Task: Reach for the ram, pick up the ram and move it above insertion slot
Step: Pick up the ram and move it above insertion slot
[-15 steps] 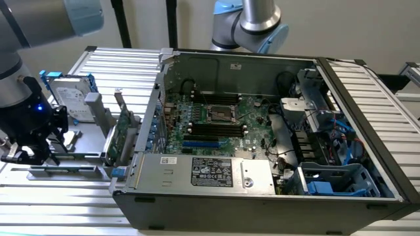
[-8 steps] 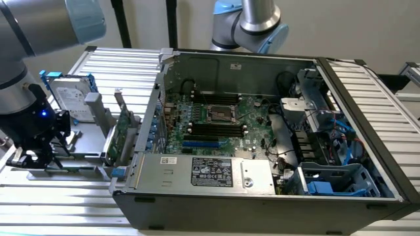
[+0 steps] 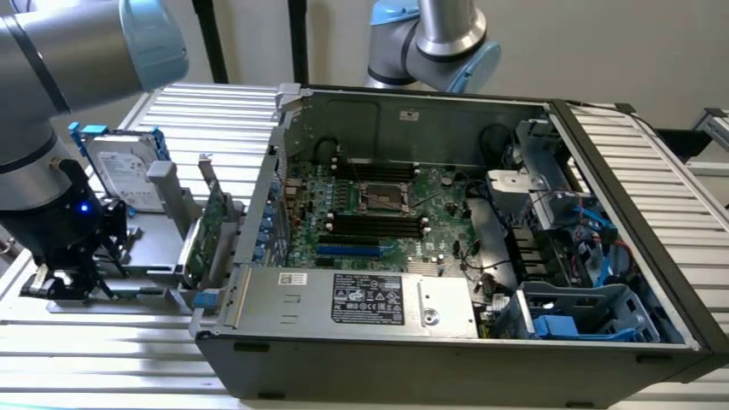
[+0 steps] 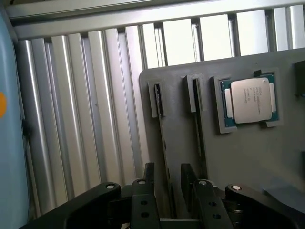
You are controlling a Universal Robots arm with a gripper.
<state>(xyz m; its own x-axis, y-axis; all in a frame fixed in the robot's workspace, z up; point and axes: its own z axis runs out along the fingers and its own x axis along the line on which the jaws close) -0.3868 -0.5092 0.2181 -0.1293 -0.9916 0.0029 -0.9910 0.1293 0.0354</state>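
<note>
Straddling the upright ram (image 4: 162, 138), the claw (image 4: 167, 168) is standing released, slim gaps showing on either side of the stick. The arm (image 3: 29, 162) is pointing down onto the gray holder (image 4: 248, 162) on the slatted table (image 3: 102, 359). Well away, toward the exterior view's right, the insertion slot (image 3: 370, 224) is lying inside the open computer case (image 3: 456, 350).

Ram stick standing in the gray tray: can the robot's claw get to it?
Probably yes. The claw is open and straddles the ram, which stands on its edge in the gray tray. Nothing lies between them, so the way looks free.
</note>
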